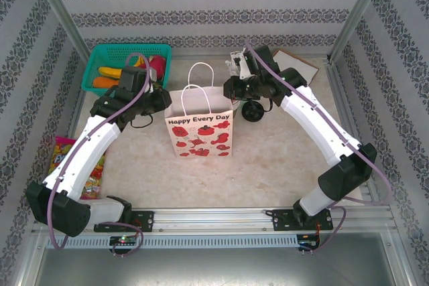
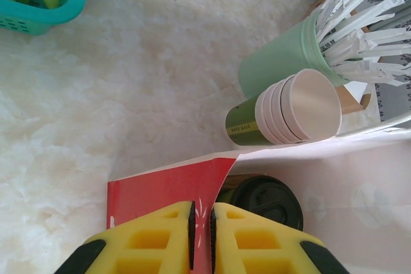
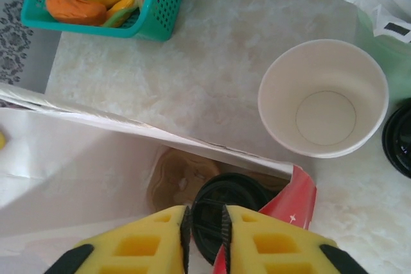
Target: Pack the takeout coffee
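The takeout coffee cup (image 3: 239,189) — a small paper cup under a round black plastic lid — stands upright on the floor of the white paper bag (image 1: 200,132) with red print and cord handles. Its long axis is vertical and the lid faces the open mouth. It lies straight below the right gripper (image 3: 205,235): the lid shows through the gap between the yellow fingers. These fingers stand a little apart, and the red side fold of the bag runs up beside one of them. They hold nothing.

The left gripper (image 2: 202,235) is at the opposite side of the mouth, its fingers almost closed with the red rim of the bag between them — I judge that it holds the bag. A second black lid (image 1: 253,110) sits on the table (image 1: 281,159) just right of the bag, nearer to the right arm. If it is another coffee, I think that arm should fetch it.
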Available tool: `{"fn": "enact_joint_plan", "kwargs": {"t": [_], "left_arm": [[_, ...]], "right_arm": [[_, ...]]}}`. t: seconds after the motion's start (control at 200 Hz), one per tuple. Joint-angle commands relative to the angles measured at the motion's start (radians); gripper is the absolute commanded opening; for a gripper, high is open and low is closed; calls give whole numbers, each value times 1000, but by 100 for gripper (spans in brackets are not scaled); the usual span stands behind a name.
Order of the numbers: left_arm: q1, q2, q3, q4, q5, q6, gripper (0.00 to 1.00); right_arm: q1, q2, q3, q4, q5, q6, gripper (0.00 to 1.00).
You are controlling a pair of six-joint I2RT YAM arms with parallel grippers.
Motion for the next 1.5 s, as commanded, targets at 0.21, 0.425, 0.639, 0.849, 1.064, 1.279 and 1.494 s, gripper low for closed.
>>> {"fn": "enact_joint_plan", "kwargs": {"t": [0.21,0.425,0.639,0.849,1.064,1.279,1.494], "left_arm": [[14,1,66,-70,26,18,34],[15,-35,62,-62,37,24,45],[18,-117,17,-27,-35,58,64],[20,-206,-62,18,-171,49,93],[24,-292,-145,46,-313,24,100],[26,-316,-183,44,-350,27,100],[30,-313,-198,49,-361,37,100]], "right_arm": [[-70,-42,39,-42,46,-45,47],[-157,-52,11,-18,121,-44,54],[-212,-53,-65,76,197,78,61],[-225,-60,-145,190,227,219,65],[-228,-4,-159,211,260,425,63],[-224,68,-122,203,287,545,57],[-224,111,-93,209,249,561,54]]}}
